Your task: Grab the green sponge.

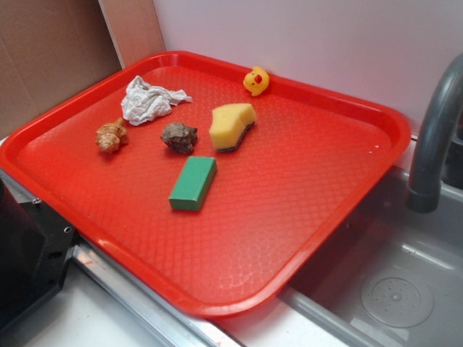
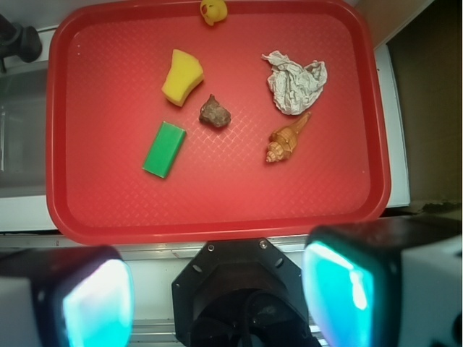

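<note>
White wall and a strip of brown cardboard back a red tray that sits partly over a grey sink, with a dark curved faucet rising just off the tray's right edge. Most of the tray's near and right-hand stretch is bare, patterned plastic, so there is plenty of open floor toward the sink side and the near corner, bounded only by the low raised rim. The green sponge lies flat a little left of the tray's middle, its long side running toward the far edge, touching nothing. Just beyond it sit a brown rock and a yellow sponge, close but apart from it and from each other. Farther toward the left edge are a tan seashell and a crumpled white tissue, and a small yellow rubber duck rests against the far rim. In the wrist view the gripper hangs off the tray's near edge, above the robot's black base, its two fingers spread wide with nothing between them, well apart from the green sponge.
</note>
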Action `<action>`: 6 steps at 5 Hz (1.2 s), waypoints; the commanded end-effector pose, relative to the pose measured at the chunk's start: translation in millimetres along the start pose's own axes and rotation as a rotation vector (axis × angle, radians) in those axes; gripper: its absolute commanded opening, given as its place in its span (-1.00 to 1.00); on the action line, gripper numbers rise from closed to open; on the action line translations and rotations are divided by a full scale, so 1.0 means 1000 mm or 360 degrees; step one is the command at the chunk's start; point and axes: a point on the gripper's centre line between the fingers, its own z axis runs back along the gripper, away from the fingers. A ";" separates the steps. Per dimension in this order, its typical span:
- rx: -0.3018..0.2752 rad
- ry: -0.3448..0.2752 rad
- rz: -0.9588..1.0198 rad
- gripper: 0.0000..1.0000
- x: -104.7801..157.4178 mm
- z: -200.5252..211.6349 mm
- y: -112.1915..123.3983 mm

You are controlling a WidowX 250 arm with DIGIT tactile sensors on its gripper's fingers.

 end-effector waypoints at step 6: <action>-0.0111 -0.0187 0.0617 1.00 0.105 -0.129 -0.037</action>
